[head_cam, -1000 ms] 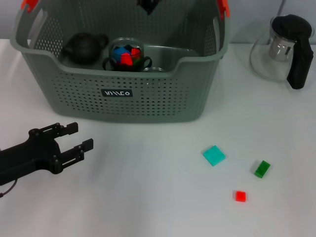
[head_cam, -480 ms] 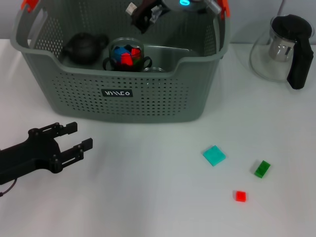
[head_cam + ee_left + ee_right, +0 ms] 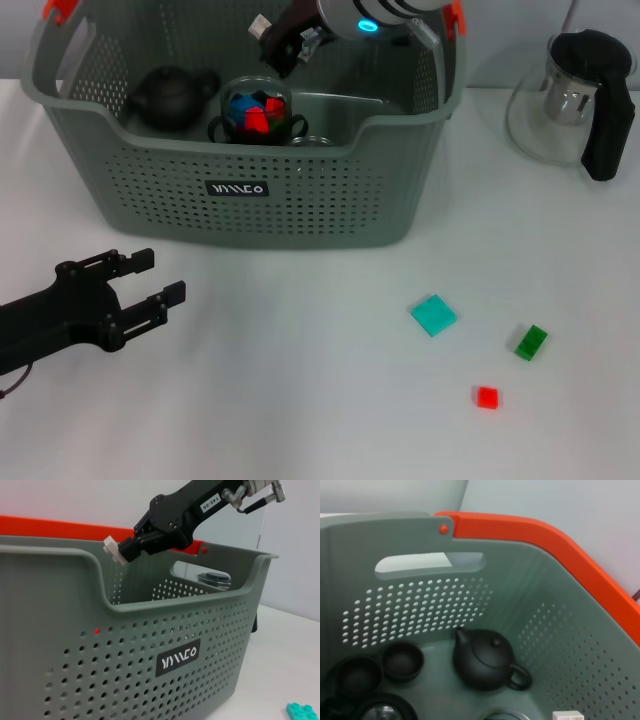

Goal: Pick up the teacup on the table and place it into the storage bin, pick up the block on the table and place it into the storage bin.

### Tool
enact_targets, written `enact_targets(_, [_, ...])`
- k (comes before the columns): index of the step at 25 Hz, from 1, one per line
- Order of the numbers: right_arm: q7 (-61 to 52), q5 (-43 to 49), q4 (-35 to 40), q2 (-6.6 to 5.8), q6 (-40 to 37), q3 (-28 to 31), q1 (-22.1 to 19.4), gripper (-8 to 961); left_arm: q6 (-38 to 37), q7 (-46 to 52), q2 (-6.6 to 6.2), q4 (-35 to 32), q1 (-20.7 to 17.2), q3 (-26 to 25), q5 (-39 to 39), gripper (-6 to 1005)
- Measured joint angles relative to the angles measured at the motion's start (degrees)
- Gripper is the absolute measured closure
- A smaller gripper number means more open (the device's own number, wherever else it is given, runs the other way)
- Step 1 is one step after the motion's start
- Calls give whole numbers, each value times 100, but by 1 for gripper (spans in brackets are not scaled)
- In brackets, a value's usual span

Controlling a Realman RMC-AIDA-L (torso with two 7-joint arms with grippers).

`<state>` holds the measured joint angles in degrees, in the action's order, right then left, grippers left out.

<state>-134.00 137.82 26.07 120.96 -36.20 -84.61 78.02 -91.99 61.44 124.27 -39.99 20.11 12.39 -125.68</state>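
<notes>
The grey perforated storage bin [image 3: 330,205] stands at the back left of the table. Above its inside hangs my right gripper [image 3: 272,38], shut on a small white block [image 3: 261,24]. The left wrist view has that block [image 3: 113,548] level with the bin's rim [image 3: 165,600]. Two small dark teacups [image 3: 402,660] lie on the bin's floor beside a dark teapot [image 3: 482,662]. My left gripper [image 3: 148,281] hangs part open above the table, in front of the bin's left corner. Teal [image 3: 433,314], green [image 3: 531,341] and red [image 3: 487,397] blocks lie on the table at the right.
A glass cup [image 3: 257,110] holding coloured blocks stands inside the bin next to the teapot [image 3: 170,95]. A glass kettle [image 3: 575,95] with a black handle stands at the back right. White table [image 3: 300,400] stretches between my left gripper and the loose blocks.
My right arm has come into the head view over the bin and moved down and to the left with the white block. The left arm has stayed put.
</notes>
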Motion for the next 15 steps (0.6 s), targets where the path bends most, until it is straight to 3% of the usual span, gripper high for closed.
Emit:
enact_targets(7, [13, -18, -299, 40, 388, -128, 44, 948, 12, 0, 0, 0, -7, 0, -3, 385])
enact_targets(15, [-8, -51, -297, 28, 286, -143, 47, 946, 15, 0, 0, 0, 7, 0, -3, 386])
